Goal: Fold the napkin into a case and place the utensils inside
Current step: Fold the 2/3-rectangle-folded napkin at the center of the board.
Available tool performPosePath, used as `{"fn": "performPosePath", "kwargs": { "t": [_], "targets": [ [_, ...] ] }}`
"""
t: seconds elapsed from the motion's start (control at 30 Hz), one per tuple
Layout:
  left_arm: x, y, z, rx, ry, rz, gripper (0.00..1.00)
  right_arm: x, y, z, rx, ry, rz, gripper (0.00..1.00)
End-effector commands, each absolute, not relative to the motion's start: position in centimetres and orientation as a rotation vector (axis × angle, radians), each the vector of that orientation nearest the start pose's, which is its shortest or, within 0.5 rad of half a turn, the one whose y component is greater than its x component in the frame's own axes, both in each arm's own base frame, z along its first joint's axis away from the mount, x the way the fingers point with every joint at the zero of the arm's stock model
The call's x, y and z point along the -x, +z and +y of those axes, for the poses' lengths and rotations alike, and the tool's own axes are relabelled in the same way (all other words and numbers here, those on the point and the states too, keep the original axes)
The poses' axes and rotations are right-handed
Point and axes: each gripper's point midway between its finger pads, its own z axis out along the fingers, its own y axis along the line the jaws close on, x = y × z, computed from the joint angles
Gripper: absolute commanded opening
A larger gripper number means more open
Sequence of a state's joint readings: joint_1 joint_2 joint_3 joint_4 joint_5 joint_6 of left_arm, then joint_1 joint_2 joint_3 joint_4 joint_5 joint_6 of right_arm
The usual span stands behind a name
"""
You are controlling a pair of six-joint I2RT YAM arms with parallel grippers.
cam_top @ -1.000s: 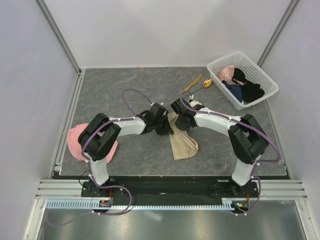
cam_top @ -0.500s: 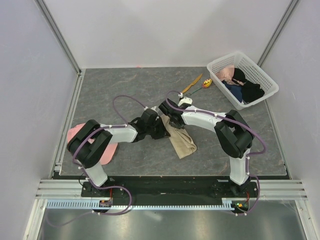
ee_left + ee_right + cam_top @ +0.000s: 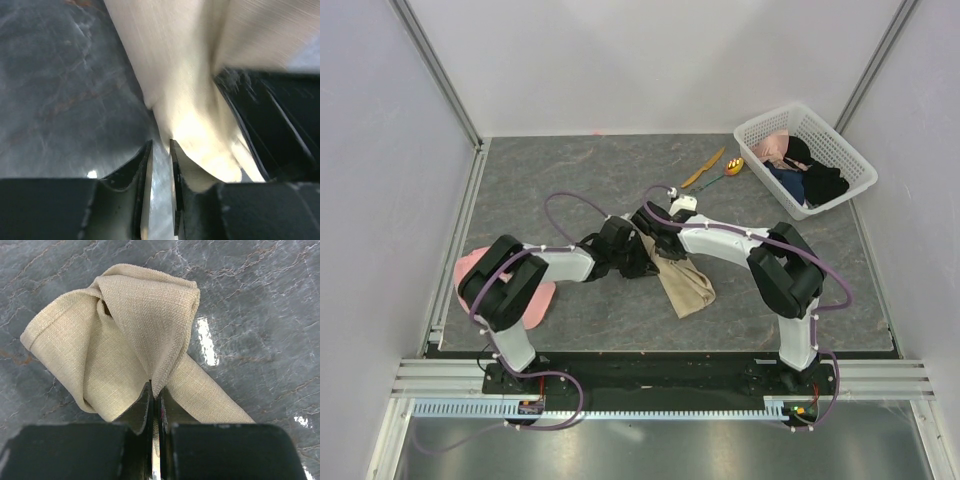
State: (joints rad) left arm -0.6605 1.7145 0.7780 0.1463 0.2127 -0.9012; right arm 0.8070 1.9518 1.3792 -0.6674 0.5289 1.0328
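Note:
The beige napkin [image 3: 686, 285] lies bunched and partly folded in the middle of the table. My right gripper [image 3: 656, 236] is shut on a fold at its upper end; the right wrist view shows the napkin [image 3: 135, 315] pinched between the jaws at my right gripper [image 3: 155, 388]. My left gripper [image 3: 636, 258] is right beside it, its jaws a narrow slit apart with the edge of the napkin [image 3: 185, 100] at my left gripper [image 3: 160, 145]. The orange knife [image 3: 705, 167] and the spoon [image 3: 729, 168] lie apart near the back right.
A white basket [image 3: 851, 152] with dark and pink clothes stands at the back right corner. A pink cap [image 3: 469, 270] lies by the left edge, partly under the left arm. Walls close in the left, back and right.
Both grippers have moved left together, pulling the napkin's upper end with them. The napkin's lower part stays in place.

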Motion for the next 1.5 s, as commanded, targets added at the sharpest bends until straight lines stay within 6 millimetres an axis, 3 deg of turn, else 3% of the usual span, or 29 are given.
{"fn": "performPosePath", "kwargs": {
  "t": [0.0, 0.23, 0.4, 0.63, 0.77, 1.0, 1.17, 1.3, 1.43, 1.47],
  "targets": [
    [-29.7, 2.4, -32.0, 0.193, -0.975, 2.543, 0.22, -33.4, 5.8, 26.8, -0.411, -0.037, 2.458, 0.02],
    [-29.2, 1.7, -31.1, 0.222, -0.938, 2.557, 0.19, -33.1, 3.2, 28.2, -0.443, -0.029, 2.509, 0.02],
    [-28.6, 2.4, -30.4, 0.236, -0.94, 2.549, 0.21, -33.5, 3.4, 28.8, -0.49, -0.006, 2.476, 0.04],
    [-28.0, 4.5, -29.5, 0.281, -1.04, 2.519, 0.3, -33.0, 1.8, 29.7, -0.477, 0.054, 2.522, 0.09],
    [-28.0, 5.5, -27.8, 0.314, -1.064, 2.508, 0.31, -33.2, 2.9, 30.7, -0.37, 0.133, 2.516, 0.24],
    [-30.0, 8.0, -25.9, 0.326, -1.081, 2.484, 0.27, -32.6, 5.7, 30.8, -0.209, 0.183, 2.5, 0.33],
    [-31.5, 7.8, -23.5, 0.465, -1.036, 2.513, 0.22, -32.9, 6.8, 30.3, -0.048, 0.106, 2.441, 0.36],
    [-33.0, 8.0, -22.2, 0.514, -1.0, 2.526, 0.21, -33.3, 6.7, 29.8, 0.082, -0.014, 2.392, 0.3],
    [-34.8, 8.4, -20.2, 0.58, -0.984, 2.487, 0.21, -33.3, 5.5, 29.9, 0.192, -0.188, 2.323, 0.05],
    [-35.0, 7.9, -19.8, 0.591, -0.978, 2.501, 0.2, -33.4, 4.8, 29.8, 0.22, -0.249, 2.304, 0.03]
  ]
}}
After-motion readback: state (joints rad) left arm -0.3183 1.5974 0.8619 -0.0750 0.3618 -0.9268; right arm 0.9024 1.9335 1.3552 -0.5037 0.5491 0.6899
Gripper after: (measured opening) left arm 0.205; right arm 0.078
